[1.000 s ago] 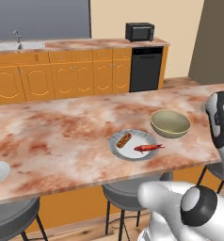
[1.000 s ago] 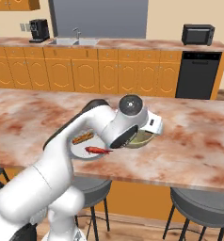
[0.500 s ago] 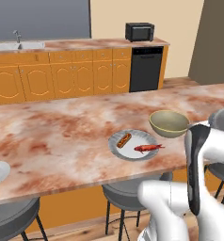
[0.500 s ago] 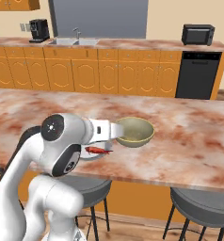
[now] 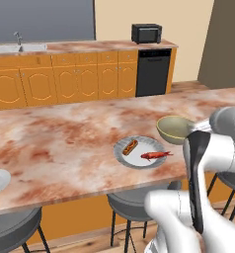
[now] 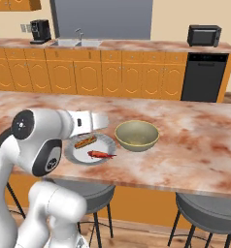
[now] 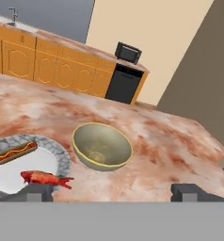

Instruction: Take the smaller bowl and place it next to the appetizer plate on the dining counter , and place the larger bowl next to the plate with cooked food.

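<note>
On the dining bench (image 5: 65, 143), the larger bowl (image 7: 102, 146) sits upright just right of the plate of cooked food (image 7: 20, 164), ahead of and between the wide-open, empty end effector (image 7: 111, 192) tips, apart from them.

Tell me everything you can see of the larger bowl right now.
The larger bowl is deep and round, olive-grey with a thin yellow rim and a smooth, ceramic-looking finish. It is empty and stands upright on the dining counter, just beside the plate with cooked food, which holds a hot dog and a red lobster-like piece. Nothing grips it; the open pincer is clear of it.
</note>
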Tool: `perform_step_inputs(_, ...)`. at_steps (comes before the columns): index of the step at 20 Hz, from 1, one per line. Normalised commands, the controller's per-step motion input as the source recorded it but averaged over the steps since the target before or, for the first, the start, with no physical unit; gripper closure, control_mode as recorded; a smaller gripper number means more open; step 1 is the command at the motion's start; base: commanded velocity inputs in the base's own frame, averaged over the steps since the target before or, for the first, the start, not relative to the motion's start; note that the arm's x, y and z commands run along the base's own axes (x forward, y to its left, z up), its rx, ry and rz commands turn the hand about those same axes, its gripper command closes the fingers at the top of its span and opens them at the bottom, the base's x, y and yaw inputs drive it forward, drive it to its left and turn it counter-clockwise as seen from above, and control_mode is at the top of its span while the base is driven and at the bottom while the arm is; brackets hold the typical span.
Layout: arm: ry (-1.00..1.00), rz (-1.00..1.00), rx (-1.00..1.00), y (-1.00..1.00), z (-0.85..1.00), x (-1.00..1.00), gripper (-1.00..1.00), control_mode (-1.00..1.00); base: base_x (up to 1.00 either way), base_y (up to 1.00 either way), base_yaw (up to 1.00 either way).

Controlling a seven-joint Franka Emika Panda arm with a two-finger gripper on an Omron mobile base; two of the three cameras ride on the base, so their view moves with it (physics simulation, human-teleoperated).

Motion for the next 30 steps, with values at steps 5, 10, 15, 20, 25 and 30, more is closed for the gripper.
perform_step_inputs(5,-0.11,0.13,0.0,0.06,0.61,0.0,-1.0,-1.0,0.0,0.0,0.0)
perform_step_inputs(10,-0.03,0.15,0.01,0.06,0.31,0.0,-1.0,-1.0,0.0,0.0,0.0)
perform_step_inputs(15,0.0,0.16,0.0,0.4,-0.08,0.1,-1.0,-1.0,0.0,0.0,0.0)
perform_step_inputs(20,0.0,0.07,0.0,0.29,-0.11,0.03,-1.0,1.0,0.02,0.0,0.0)
perform_step_inputs(25,0.0,0.0,0.0,0.0,0.0,0.0,-1.0,1.0,-0.58,0.13,0.04)
perform_step_inputs(30,0.0,0.0,0.0,0.0,0.0,0.0,-1.0,1.0,-1.0,0.42,0.11)
